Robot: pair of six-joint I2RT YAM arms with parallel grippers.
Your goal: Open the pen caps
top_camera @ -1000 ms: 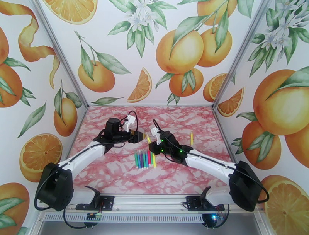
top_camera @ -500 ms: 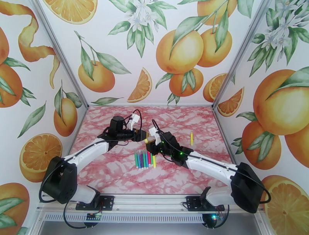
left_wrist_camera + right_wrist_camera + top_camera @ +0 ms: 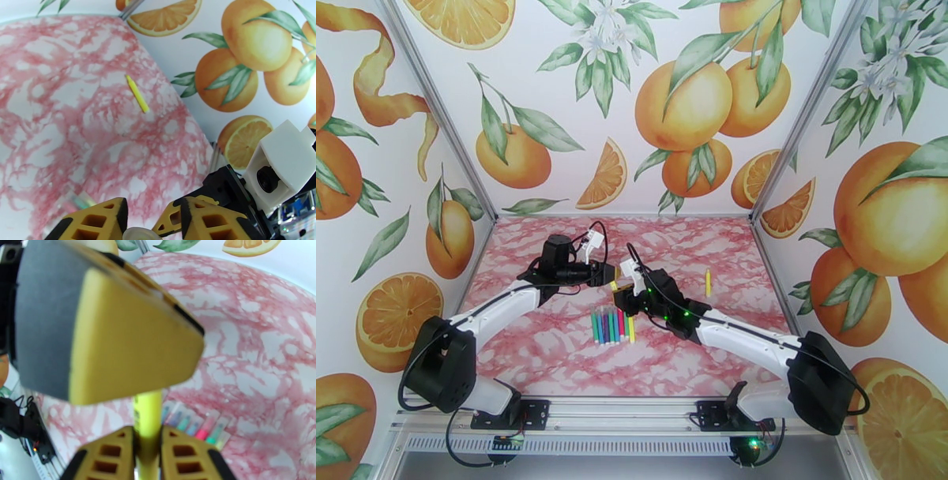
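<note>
- Left gripper (image 3: 147, 209) has come in from the left over the last second and its jaws have narrowed. They now stand close on either side of the pale round end of the yellow pen cap (image 3: 139, 234).
- Contact cannot be confirmed. The wrist view cuts the cap at the frame edge, so I cannot tell whether the pads press on it or stand just off it.
- Right gripper (image 3: 148, 433) is pressed together on the barrel of the yellow pen (image 3: 148, 413), holding it clear of the table. Its position matches the earlier frames.
- One finger of the left gripper (image 3: 118, 338) looms large and blurred over the far end of that pen in the right wrist view. This agrees with the two grippers meeting tip to tip above mid-table in the top view.
- Row of coloured markers (image 3: 612, 326) lies side by side on the pink marbled table (image 3: 553, 347), just nearer the arm bases than the grippers, untouched.
- Lone yellow marker (image 3: 708, 282) lies well apart to the right.
- Assessment: the cap is still seated on the held pen. The step in hand is securing it; a straight pull apart would follow once the grip is firm. A grip too near the cap's end may slip.
</note>
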